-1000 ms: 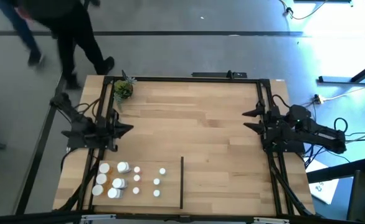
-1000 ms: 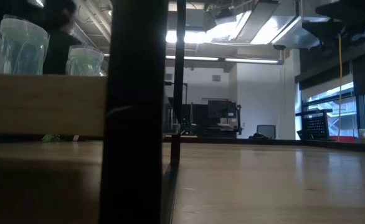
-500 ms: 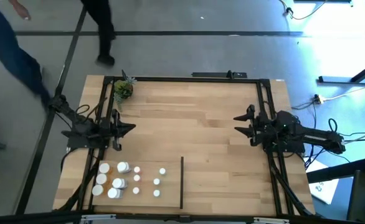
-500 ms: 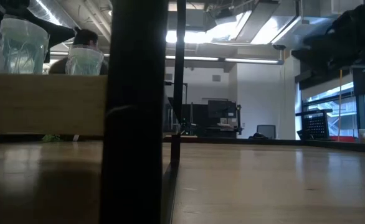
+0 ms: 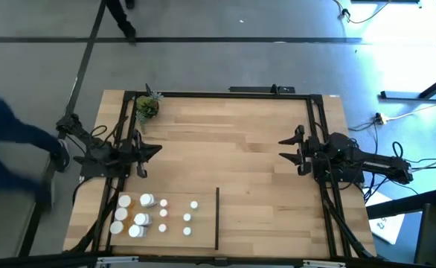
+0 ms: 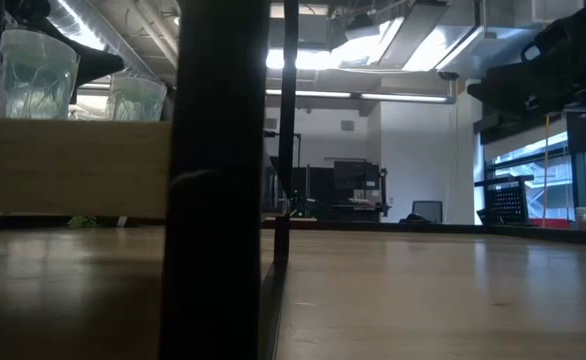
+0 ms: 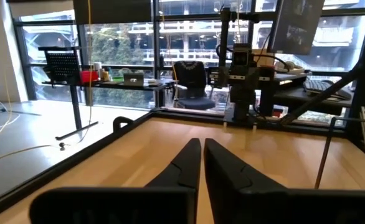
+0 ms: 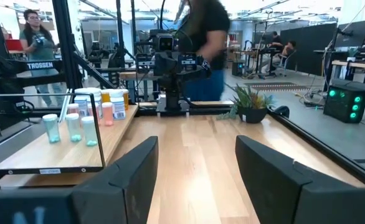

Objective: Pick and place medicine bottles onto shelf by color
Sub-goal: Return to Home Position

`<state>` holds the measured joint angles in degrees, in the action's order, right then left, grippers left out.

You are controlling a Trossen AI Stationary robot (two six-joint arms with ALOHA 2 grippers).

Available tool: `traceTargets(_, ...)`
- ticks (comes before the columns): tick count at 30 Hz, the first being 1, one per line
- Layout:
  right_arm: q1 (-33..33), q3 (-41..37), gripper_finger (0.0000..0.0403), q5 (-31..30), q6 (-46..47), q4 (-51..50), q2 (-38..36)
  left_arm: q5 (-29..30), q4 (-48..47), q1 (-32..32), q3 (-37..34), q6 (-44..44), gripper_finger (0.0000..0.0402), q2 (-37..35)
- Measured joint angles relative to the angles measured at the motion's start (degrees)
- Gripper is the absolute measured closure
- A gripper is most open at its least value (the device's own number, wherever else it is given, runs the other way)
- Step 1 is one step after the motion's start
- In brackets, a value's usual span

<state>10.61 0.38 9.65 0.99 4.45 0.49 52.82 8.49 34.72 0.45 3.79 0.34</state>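
The bottles (image 5: 141, 219) are grouped near left on the shelf (image 5: 233, 134); the left gripper (image 5: 155, 152) is held with fingers together; the right gripper (image 5: 282, 148) is half open.

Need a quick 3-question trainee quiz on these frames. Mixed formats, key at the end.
1. True or false: all the medicine bottles stand on one side of the divider strip.
2. Of the left pincer and right pincer, which is open? A) left only B) right only C) both
3. What green item stands at a table corner on the left pincer's side?
Key: 1 true. 2 B. 3 the potted plant.
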Motion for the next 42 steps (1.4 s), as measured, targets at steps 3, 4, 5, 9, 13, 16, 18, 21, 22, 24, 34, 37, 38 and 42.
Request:
traceTargets(3, 0.0, 0.0, 0.0185, 0.0, 0.08, 0.0, 0.0, 0.02, 0.02, 0.0, 0.0, -0.24, 0.0383, 0.02)
traceTargets(4, 0.0, 0.0, 0.0185, 0.0, 0.04, 0.0, 0.0, 0.02, 0.02, 0.0, 0.0, -0.2, 0.0382, 0.02)
traceTargets(5, 0.0, 0.0, 0.0185, 0.0, 0.06, 0.0, 0.0, 0.02, 0.02, 0.0, 0.0, -0.2, 0.0381, 0.02)
traceTargets(9, 0.0, 0.0, 0.0185, 0.0, 0.04, 0.0, 0.0, 0.02, 0.04, 0.0, 0.0, -0.2, 0.0378, 0.02)
traceTargets(13, 0.0, 0.0, 0.0185, 0.0, 0.04, 0.0, 0.0, 0.02, 0.04, 0.0, 0.0, -0.2, 0.0379, 0.02)
traceTargets(16, -0.01, 0.0, 0.0185, 0.0, 0.02, 0.0, 0.0, 0.04, 0.07, 0.0, 0.0, -0.2, 0.0384, 0.02)
traceTargets(18, 0.0, 0.0, 0.0185, 0.0, 0.02, -0.02, 0.0, 0.04, 0.07, 0.0, 0.0, -0.2, 0.0388, 0.02)
traceTargets(21, 0.0, 0.0, 0.0185, 0.0, 0.02, -0.02, 0.0, 0.04, 0.07, 0.0, 0.0, -0.2, 0.0394, 0.02)
traceTargets(22, -0.01, 0.0, 0.0185, 0.0, 0.02, -0.02, 0.0, 0.04, 0.07, 0.0, 0.0, -0.17, 0.0395, 0.02)
traceTargets(24, 0.0, 0.0, 0.0185, 0.0, 0.02, -0.02, 0.0, 0.04, 0.07, 0.0, 0.0, -0.17, 0.0399, 0.02)
traceTargets(34, 0.0, 0.0, 0.0185, 0.0, 0.02, -0.04, 0.0, 0.07, 0.07, 0.0, 0.0, -0.17, 0.0388, 0.02)
traceTargets(37, 0.0, 0.0, 0.0185, 0.0, 0.02, -0.04, 0.0, 0.07, 0.07, 0.0, 0.0, -0.17, 0.0382, 0.02)
traceTargets(38, 0.0, 0.0, 0.0185, 0.0, 0.0, -0.04, 0.0, 0.07, 0.07, 0.0, 0.0, -0.15, 0.038, 0.02)
traceTargets(42, -0.04, 0.0, 0.0185, 0.0, 0.02, -0.04, 0.0, 0.07, 0.07, 0.0, 0.0, -0.13, 0.0375, 0.02)
